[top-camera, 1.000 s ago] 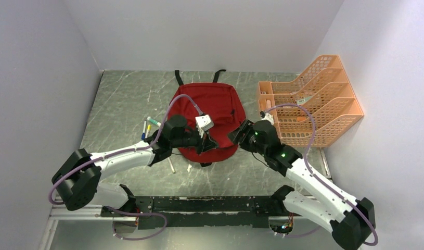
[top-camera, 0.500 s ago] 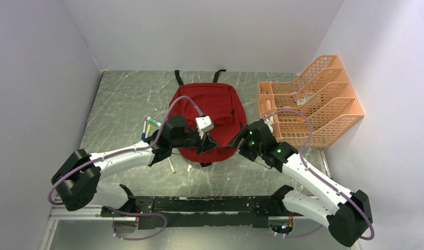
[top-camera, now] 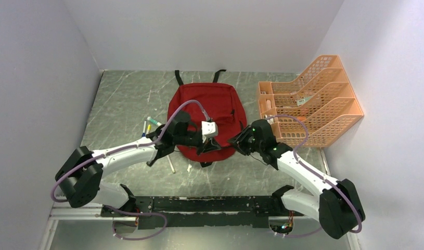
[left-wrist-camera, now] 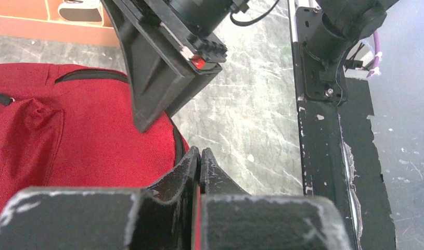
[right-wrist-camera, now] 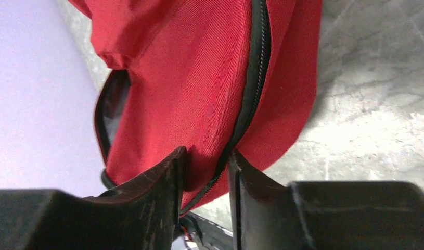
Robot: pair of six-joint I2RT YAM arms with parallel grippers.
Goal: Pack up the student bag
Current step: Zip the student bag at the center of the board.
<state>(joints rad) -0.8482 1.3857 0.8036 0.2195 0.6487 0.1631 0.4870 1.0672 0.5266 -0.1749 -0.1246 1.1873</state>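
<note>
The student bag [top-camera: 204, 104], dark red with black straps, lies in the middle of the table. My left gripper [top-camera: 212, 147] is at its near edge. In the left wrist view its tips [left-wrist-camera: 200, 152] press together beside the bag's black zip seam, with a sliver of red between the fingers. The bag [left-wrist-camera: 85, 130] fills the left of that view. My right gripper [top-camera: 235, 140] is at the bag's near right edge. In the right wrist view it [right-wrist-camera: 207, 153] closes on a fold of red fabric [right-wrist-camera: 199, 78] and the black zipper [right-wrist-camera: 254, 78]. A gap showing grey lining [right-wrist-camera: 110, 122] lies left of it.
An orange mesh file organizer [top-camera: 308, 101] stands at the right, against the wall. Pens [top-camera: 150, 125] lie left of the bag, and a thin white stick [top-camera: 170, 164] lies under the left arm. A black rail [top-camera: 209, 203] runs along the near edge. Walls close in on three sides.
My right gripper moved down to the bag's near right edge and narrowed onto the zipper fold. The left gripper stayed shut and barely moved.
</note>
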